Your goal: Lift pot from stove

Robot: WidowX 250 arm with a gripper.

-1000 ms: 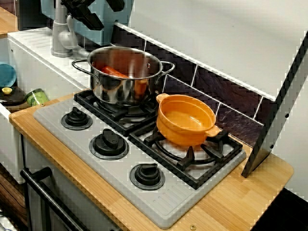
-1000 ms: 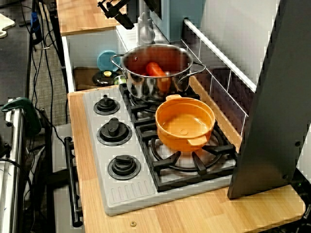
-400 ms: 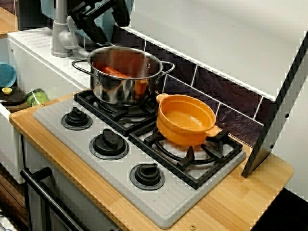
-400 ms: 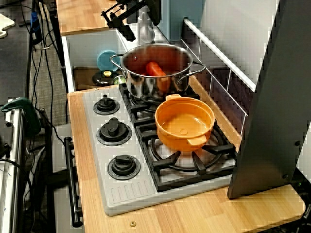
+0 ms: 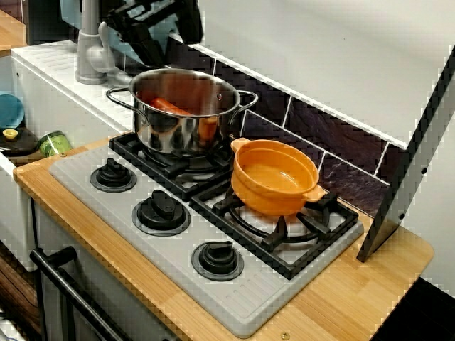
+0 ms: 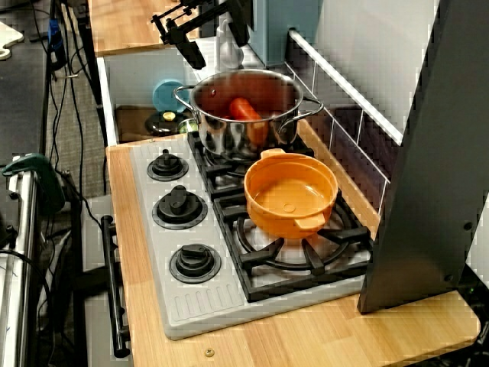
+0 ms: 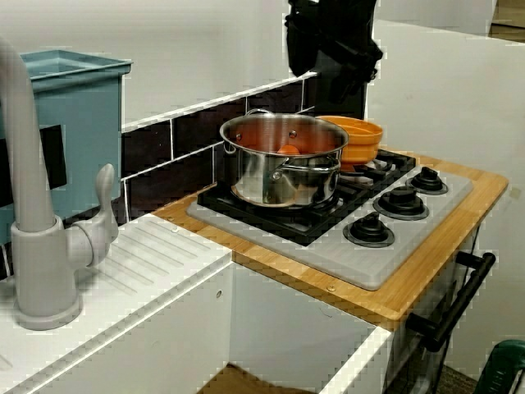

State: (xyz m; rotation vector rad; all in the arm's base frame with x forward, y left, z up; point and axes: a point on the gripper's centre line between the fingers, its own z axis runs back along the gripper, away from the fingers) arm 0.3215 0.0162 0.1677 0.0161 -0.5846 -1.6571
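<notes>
The small glossy orange pot sits upright on the right-hand grate of the grey stove, its two stubby handles showing. In the side view the orange pot is half hidden behind the steel pot. My black gripper hangs open and empty in the air above and behind the steel pot, well to the left of the orange pot and touching nothing.
A larger steel pot with an orange item inside fills the left burner beside the orange pot. A grey faucet and sink stand left of the stove. A dark slanted panel rises at the right.
The gripper has moved from the far upper left toward the stove, coming lower and nearer the steel pot. Both pots have stayed put.
</notes>
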